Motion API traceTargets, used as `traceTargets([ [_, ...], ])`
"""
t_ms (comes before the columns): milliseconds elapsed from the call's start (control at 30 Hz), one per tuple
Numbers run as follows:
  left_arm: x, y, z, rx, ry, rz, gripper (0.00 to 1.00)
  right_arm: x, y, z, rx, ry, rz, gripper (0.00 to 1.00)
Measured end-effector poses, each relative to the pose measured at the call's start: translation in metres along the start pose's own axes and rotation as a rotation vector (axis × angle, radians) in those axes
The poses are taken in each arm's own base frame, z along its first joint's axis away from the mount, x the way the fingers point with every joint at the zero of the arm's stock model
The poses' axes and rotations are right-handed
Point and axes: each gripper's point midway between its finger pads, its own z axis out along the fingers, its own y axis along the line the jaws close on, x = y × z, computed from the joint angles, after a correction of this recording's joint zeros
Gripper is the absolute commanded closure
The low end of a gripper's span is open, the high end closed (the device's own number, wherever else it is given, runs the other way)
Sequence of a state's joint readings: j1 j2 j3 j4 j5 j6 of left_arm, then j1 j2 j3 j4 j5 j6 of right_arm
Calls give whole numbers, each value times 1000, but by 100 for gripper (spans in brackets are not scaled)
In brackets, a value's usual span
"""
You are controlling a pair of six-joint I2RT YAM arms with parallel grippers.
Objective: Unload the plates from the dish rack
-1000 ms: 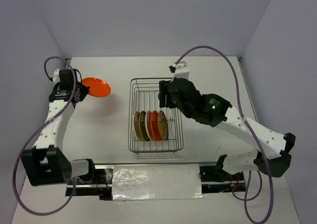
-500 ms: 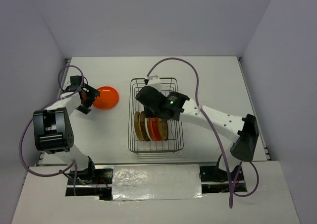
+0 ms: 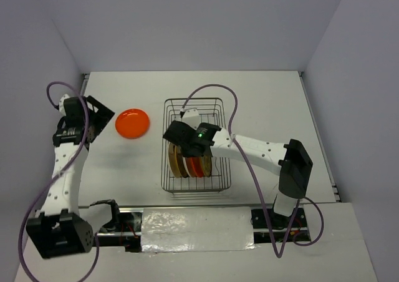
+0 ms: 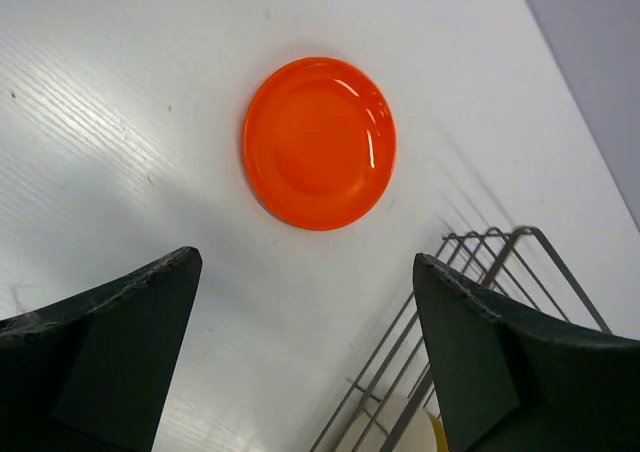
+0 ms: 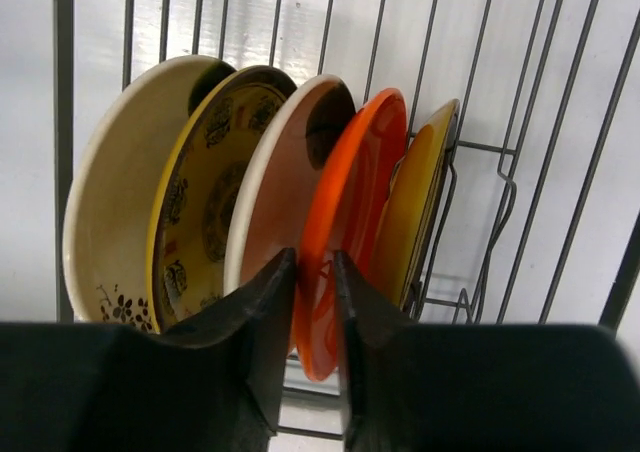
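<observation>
The wire dish rack (image 3: 196,110) (image 5: 560,122) stands mid-table with several plates (image 3: 190,163) upright on edge in it. From left to right they are cream (image 5: 105,212), yellow patterned (image 5: 205,187), cream-rimmed (image 5: 285,172), orange (image 5: 355,197) and mustard (image 5: 420,202). My right gripper (image 3: 186,146) (image 5: 315,292) hangs over them, its jaws narrowly open astride the orange plate's rim. A second orange plate (image 3: 132,123) (image 4: 320,142) lies flat on the table left of the rack. My left gripper (image 3: 101,121) (image 4: 305,262) is wide open just short of it, holding nothing.
The rack's back half holds no plates. Its left corner (image 4: 485,292) shows close to my left gripper's right finger (image 4: 500,352). The white table (image 3: 262,101) ends at walls on the left, right and back.
My left gripper opened and let go of the orange plate, which now lies flat, and the arm drew back. My right gripper moved down over the racked plates and narrowed around the orange one.
</observation>
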State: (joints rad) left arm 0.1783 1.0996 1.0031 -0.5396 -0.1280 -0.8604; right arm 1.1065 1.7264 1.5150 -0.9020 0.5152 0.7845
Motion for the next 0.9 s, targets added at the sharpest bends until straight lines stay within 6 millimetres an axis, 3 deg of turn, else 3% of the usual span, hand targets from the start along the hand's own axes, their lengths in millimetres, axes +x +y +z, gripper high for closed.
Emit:
traceTargets([
  [100, -10, -5, -34, 69, -61, 46, 1, 7, -1, 5, 5, 13, 13, 75],
  [200, -9, -3, -50, 97, -72, 95, 1, 9, 3, 6, -10, 19, 38, 89],
  [233, -7, -2, -53, 100, -68, 115, 1, 9, 4, 6, -13, 22, 56, 99],
  [400, 9, 4, -55, 98, 13, 188, 1, 5, 9, 3, -20, 9, 99, 99],
  [500, 7, -7, -63, 135, 44, 223, 0, -1, 14, -9, -37, -11, 106, 99],
  [633, -9, -42, -89, 260, 36, 232, 1, -25, 30, -48, -130, -76, 112, 99],
  [767, -17, -85, -123, 451, 59, 220, 1, -69, 54, -114, -284, -194, 78, 100],
  [900, -11, -122, -155, 653, 144, 168, 7, -109, 72, -183, -418, -316, -45, 100],
])
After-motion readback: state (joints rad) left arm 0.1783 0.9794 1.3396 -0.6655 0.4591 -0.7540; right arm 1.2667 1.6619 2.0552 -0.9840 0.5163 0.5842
